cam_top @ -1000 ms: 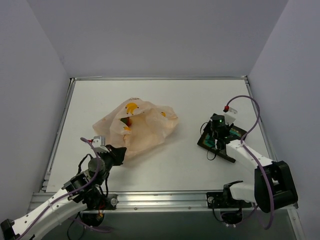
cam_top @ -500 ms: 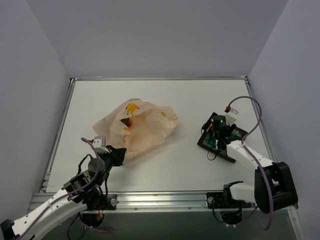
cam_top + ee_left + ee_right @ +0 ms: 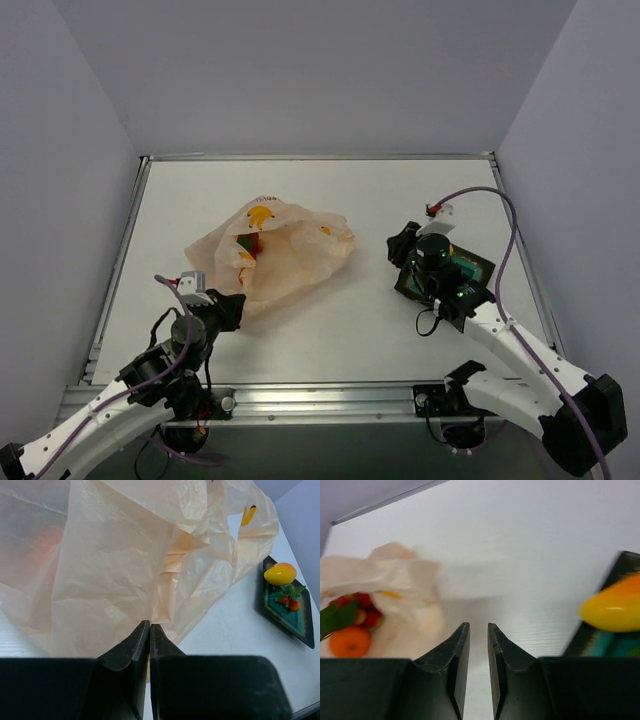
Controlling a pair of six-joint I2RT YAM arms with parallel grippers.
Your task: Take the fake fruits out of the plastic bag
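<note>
Top external view: white tabletop (image 3: 340,330), arms bolted at its near edge
Left gripper (image 3: 228,311): fingers pressed together on the near fringe of the bag, holding the film above the tabletop
Bag: thin, crinkly, translucent pale peach plastic bag (image 3: 290,265) with flat yellow banana prints, slumped left of the tabletop's middle
Fruits inside: glossy round orange (image 3: 349,641), small red pieces (image 3: 364,616) and a green leaf (image 3: 335,617), bunched together in the bag's left part
Right gripper (image 3: 478,626): jaws a narrow slit apart with nothing between them, pointing at the bag from between bag and tray
Tray: square dark teal tray (image 3: 478,268) near the right edge, carrying an oblong yellow-orange mango (image 3: 280,573) and small red-and-green pieces (image 3: 289,600)
Step in hand: probably the reach for the next fruit
Doing it well: keep the left pinch firm so the light film cannot drag; widen the right jaws before entering; grip the slick orange across its middle, clear of loose plastic
</note>
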